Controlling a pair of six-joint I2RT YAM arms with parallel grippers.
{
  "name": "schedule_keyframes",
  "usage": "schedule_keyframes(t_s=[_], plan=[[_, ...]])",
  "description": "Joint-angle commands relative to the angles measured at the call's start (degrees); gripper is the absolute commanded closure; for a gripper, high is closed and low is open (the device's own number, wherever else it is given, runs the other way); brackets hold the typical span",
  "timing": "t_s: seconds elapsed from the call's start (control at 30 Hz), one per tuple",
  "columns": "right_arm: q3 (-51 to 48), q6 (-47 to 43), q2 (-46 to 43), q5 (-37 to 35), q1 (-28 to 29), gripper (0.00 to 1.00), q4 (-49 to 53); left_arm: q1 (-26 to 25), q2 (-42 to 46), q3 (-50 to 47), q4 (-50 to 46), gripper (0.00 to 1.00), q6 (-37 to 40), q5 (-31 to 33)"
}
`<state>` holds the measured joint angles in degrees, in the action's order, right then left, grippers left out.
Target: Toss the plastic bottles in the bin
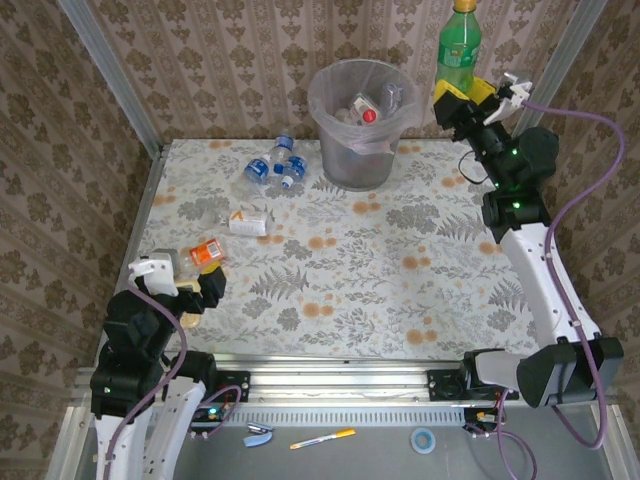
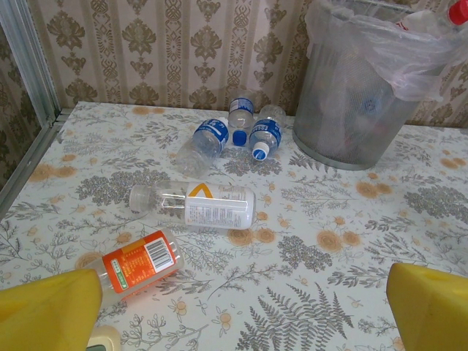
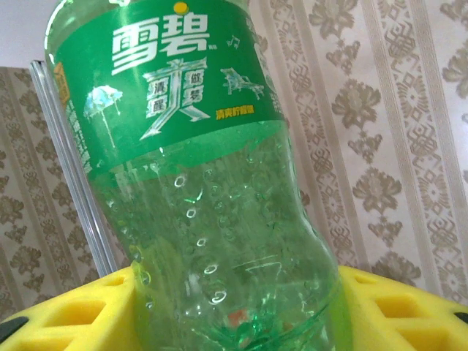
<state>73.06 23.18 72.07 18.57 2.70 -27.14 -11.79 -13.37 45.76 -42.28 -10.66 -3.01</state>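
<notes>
My right gripper (image 1: 465, 97) is shut on a green plastic bottle (image 1: 458, 48), held upright in the air to the right of the bin (image 1: 322, 150). In the right wrist view the green bottle (image 3: 197, 183) sits between the yellow fingers (image 3: 66, 314). The grey bin (image 2: 329, 110), lined with a clear bag, holds a few bottles (image 1: 368, 108). On the table lie three blue-labelled bottles (image 2: 241, 131), a white-labelled one (image 2: 201, 205) and an orange-labelled one (image 2: 135, 265). My left gripper (image 2: 241, 322) is open and empty, well above the table just near of the orange-labelled bottle (image 1: 205, 254).
A beige block (image 2: 102, 340) lies beside my left finger. Metal frame posts (image 1: 110, 75) and wallpapered walls close in the table on three sides. A pen (image 1: 322, 438) and a tape roll (image 1: 424, 440) lie on the near shelf below the rail.
</notes>
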Motion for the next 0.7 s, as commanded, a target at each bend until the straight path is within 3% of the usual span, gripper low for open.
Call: schedule_keyframes(t_s=[0.0,0.33,0.47,0.6,0.67], plan=[[3.03,1.38,1.64,0.08,0.46,0.81,-4.68,0.54,0.36,-0.34,-0.25,0.0,0.79,0.63],[10.07,0.5,9.79,0.17,1.64,0.81,2.5,0.57,0.18,-0.35,-0.4,0.0,0.8,0.72],[21.25,-1.96,17.98,1.79,2.56,0.82,18.16,0.55,0.09,-0.29,-0.45,0.0,0.72,0.81],[44.36,-4.67,33.46,6.43,2.77,0.79,46.17,0.59,0.0,-0.29,-0.52,0.0,0.63,0.8],[55.62,-5.67,40.39,9.23,2.84,0.71,57.22,0.54,-0.04,-0.24,-0.52,0.0,0.59,0.89]])
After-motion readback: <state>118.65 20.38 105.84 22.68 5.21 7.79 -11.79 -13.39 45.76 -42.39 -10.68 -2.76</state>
